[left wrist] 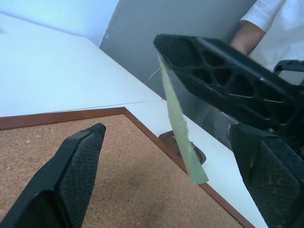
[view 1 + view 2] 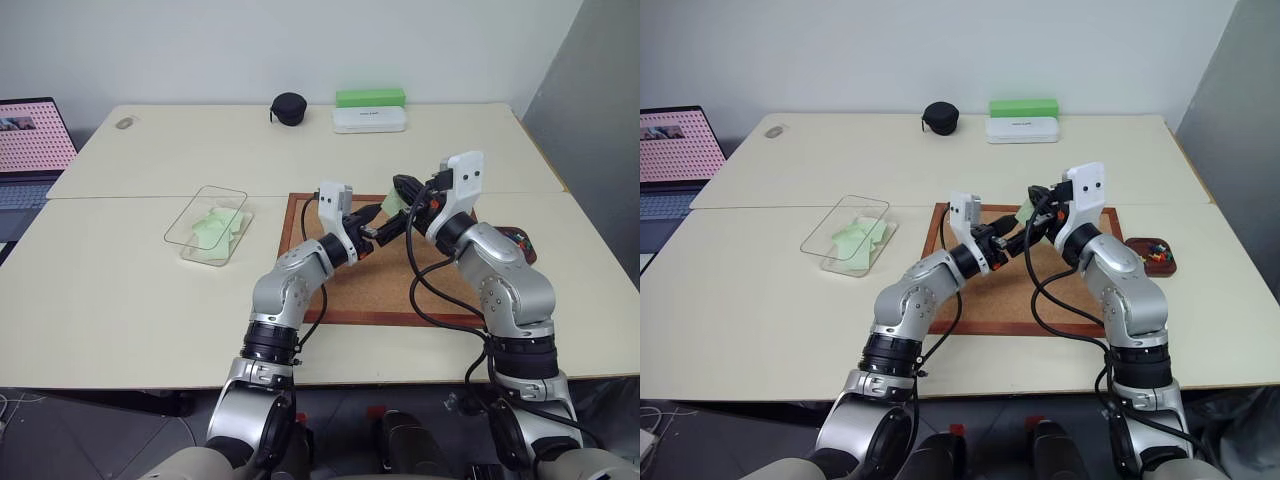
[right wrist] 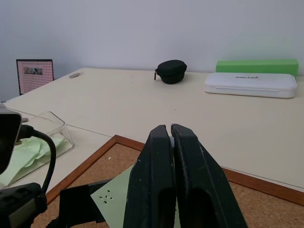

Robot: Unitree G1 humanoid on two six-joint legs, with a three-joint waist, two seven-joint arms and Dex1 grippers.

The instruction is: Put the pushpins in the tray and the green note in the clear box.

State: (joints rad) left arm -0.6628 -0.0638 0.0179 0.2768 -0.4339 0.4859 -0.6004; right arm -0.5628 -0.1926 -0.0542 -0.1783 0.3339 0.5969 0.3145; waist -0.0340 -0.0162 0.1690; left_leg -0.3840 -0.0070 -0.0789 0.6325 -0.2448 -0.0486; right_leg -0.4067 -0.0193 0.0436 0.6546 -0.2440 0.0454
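While your right gripper (image 3: 171, 137) pinches the green note (image 3: 114, 197) above the corkboard (image 2: 350, 300) for handover, your left gripper (image 1: 166, 156) gapes beside it.

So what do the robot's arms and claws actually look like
Both arms are silver-grey metal segments with black joint rings, and loose black cables loop along them. Each wrist carries a white rectangular block. The left claw and right claw each have two black fingers; the left claw's fingers have a fine cross-hatched pad, and the right claw's finger shows honeycomb-like cut-outs along its side.
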